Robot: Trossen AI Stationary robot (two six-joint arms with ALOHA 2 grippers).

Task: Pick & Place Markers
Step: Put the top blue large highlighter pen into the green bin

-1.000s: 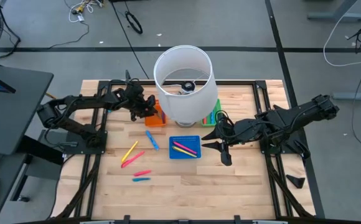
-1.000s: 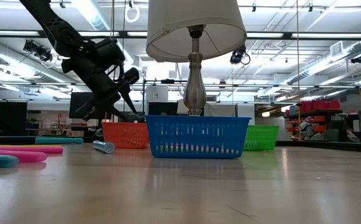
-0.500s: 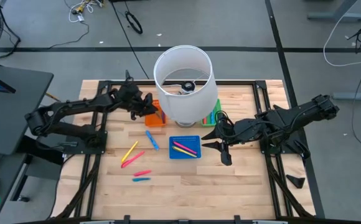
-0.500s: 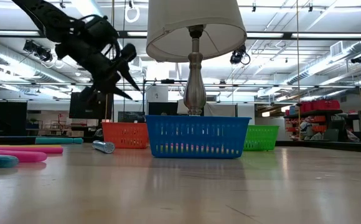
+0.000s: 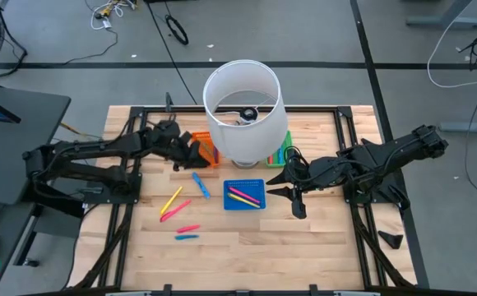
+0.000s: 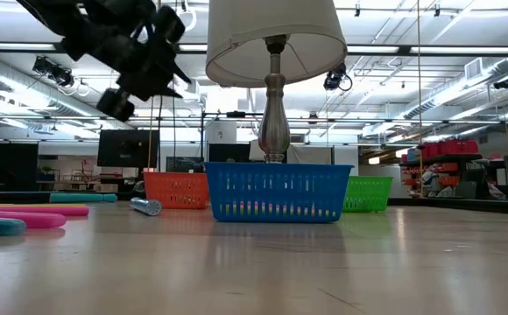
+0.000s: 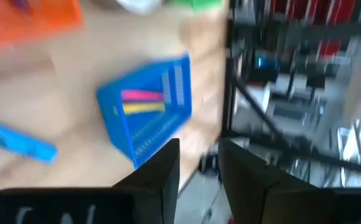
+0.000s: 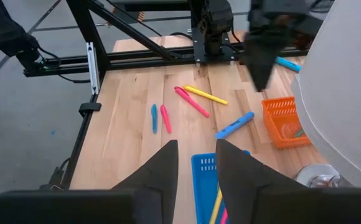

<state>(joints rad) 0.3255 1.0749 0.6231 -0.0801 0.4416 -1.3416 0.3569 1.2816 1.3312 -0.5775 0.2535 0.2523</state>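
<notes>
Several markers lie flat on the wood: a blue one (image 5: 201,184), a yellow one (image 5: 171,200), two pink ones (image 5: 175,210) (image 5: 187,228) and a teal one (image 5: 186,237). Pink and yellow markers (image 5: 243,197) lie in the blue tray (image 5: 257,186). My left gripper (image 5: 186,152) hangs open in the air just left of the orange tray (image 5: 209,150), high in the low view (image 6: 140,61), holding nothing. My right gripper (image 5: 288,201) waits open right of the blue tray. The lamp shade hides most of the green tray (image 5: 284,154).
A white-shaded table lamp (image 5: 242,111) stands between the trays at the table's far middle, its shade overhanging the orange and green trays. Black frame rails (image 5: 123,205) run along both sides. Bare wood (image 5: 247,255) lies along the near edge.
My left gripper has risen from just above the orange tray to well above it and drawn back a little toward the table's near edge, tipping as it went. The markers and trays have stayed put. My right arm has kept still.
</notes>
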